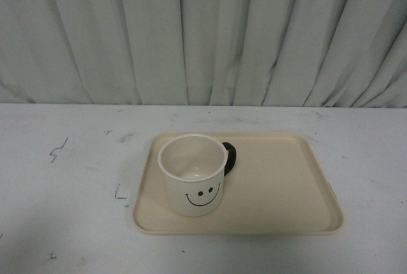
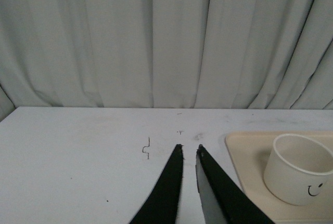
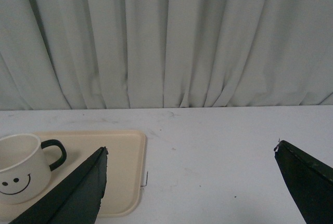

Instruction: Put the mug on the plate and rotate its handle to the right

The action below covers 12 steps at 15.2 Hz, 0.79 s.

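In the front view the mug is sitting upright on the left part of the plate. Its smiley is facing the camera and the handle is pointing right and slightly rearward. Neither arm is showing, and the plate is lying flat on the bench. In the left wrist view the left tool is hovering over bare bench beside the plate, its fingers drawn almost together and gripping nothing. In the right wrist view the right tool is standing wide apart and empty, with mug and plate showing past one finger. The mug is looking stiff, glossy and probably slippery, moderately heavy, and breakable if tipped. Any further turning is likely best done by pinching the rim wall opposite the handle, or by nudging the handle itself.
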Each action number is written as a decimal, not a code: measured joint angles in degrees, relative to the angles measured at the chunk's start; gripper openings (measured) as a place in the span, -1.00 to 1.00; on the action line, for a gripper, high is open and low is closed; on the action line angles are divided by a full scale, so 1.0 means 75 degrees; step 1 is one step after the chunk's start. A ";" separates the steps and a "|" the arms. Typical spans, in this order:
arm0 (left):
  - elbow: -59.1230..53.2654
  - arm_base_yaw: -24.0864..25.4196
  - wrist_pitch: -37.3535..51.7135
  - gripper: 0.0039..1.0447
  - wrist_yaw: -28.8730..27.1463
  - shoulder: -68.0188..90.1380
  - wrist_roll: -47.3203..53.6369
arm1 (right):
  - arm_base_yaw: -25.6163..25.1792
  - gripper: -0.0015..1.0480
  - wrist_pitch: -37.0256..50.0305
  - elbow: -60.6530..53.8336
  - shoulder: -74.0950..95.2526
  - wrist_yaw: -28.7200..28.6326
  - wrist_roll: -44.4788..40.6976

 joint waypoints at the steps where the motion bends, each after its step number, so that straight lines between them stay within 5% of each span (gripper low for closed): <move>1: 0.0000 0.0000 0.0009 -0.60 0.0000 0.0000 0.0000 | 0.0000 0.87 0.0000 0.0000 0.0000 0.0000 0.0000; 3: 0.0000 0.0000 0.0009 -0.15 -0.0003 0.0000 0.0000 | 0.0000 0.87 0.0341 0.0003 0.0163 0.0003 0.0029; 6: 0.0000 0.0000 0.0009 0.54 0.0000 0.0000 0.0003 | -0.0189 0.87 0.3926 0.1384 0.4736 -0.0428 0.0481; 8: 0.0000 0.0000 0.0012 0.91 0.0000 0.0000 0.0015 | -0.0017 0.87 0.3474 0.3194 0.7475 -0.0597 0.0219; 12: 0.0000 0.0000 0.0009 0.88 0.0000 0.0000 0.0026 | 0.0513 0.87 0.0860 0.6709 1.1304 -0.1996 -0.0933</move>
